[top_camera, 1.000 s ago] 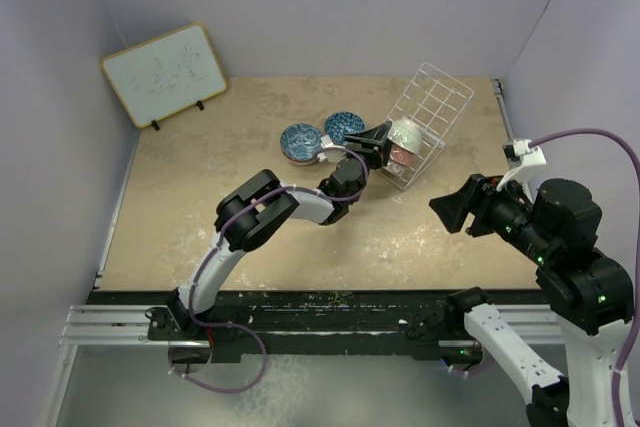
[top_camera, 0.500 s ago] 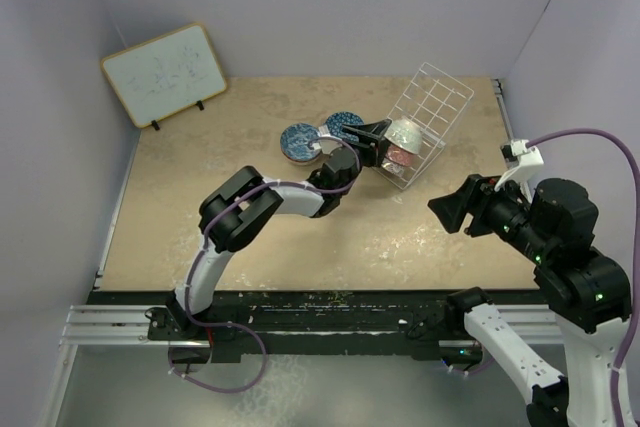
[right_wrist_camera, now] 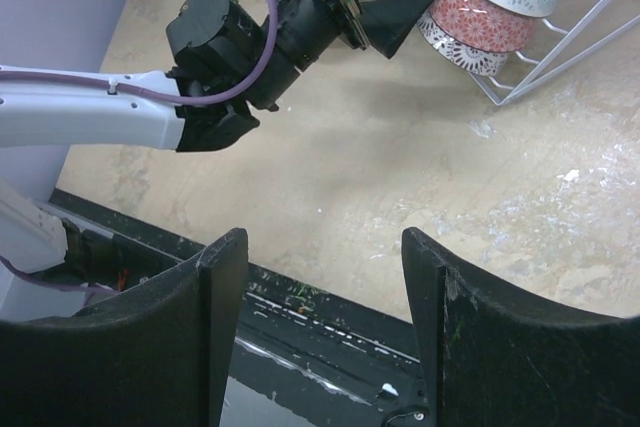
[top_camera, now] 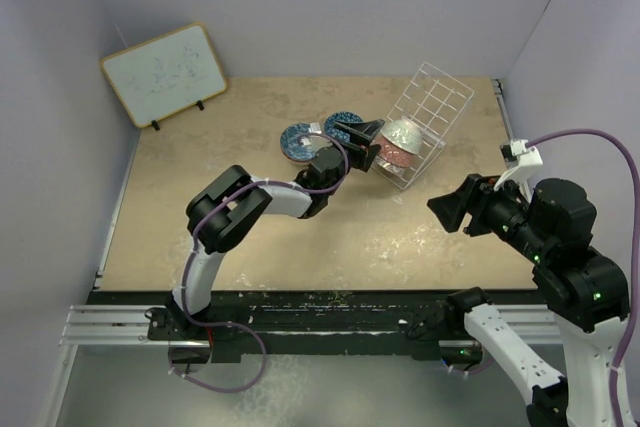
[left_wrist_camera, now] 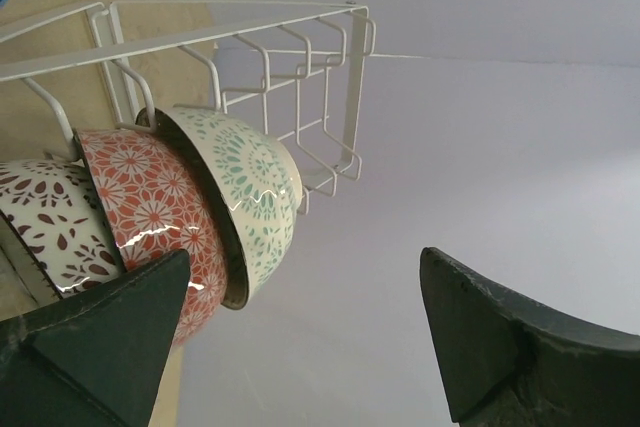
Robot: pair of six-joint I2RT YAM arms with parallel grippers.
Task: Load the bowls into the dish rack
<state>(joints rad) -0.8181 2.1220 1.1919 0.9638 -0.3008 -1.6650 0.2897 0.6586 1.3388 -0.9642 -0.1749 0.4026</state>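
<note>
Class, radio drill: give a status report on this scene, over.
Left gripper open, empty, at white wire dish rack. Right gripper open, empty, hovering apart. Three patterned ceramic bowls racked; two blue-patterned bowls on table. Nothing blocking.

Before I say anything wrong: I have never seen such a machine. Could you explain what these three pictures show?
Two robot arms stand at the edge of a table. One picture looks down from above; the other two come from cameras on the wrists. The left gripper is open and empty beside the dish rack, where three bowls lean in a row. Two blue bowls lie on the table, outside the rack. The right gripper hangs open and empty above the table. A whiteboard stands at the far left.
</note>
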